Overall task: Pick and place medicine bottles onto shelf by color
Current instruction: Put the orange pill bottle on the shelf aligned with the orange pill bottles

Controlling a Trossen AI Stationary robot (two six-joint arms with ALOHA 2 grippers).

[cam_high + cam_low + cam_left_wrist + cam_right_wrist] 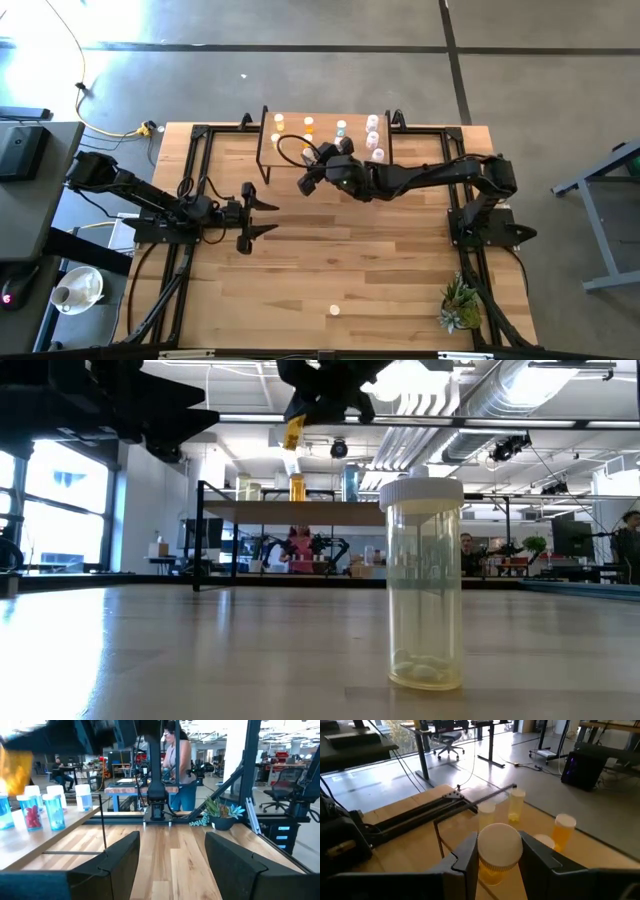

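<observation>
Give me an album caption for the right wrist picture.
Right pincer carries a white-capped orange pill bottle above the wooden shelf.

orange bottle (496,855) white-capped, perhaps yellowish bottle (424,585), light-wood shelf (290,148)

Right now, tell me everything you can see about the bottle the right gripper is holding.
The orange bottle is a small cylindrical pill bottle with a translucent orange body and a round white cap, seemingly plastic. It sits upright, clamped between the fingers of the right gripper, which press on opposite sides just below the cap. It hangs in the air above the light-wood shelf, near the shelf's front edge, touching nothing but the fingers. Its contents cannot be made out.
</observation>
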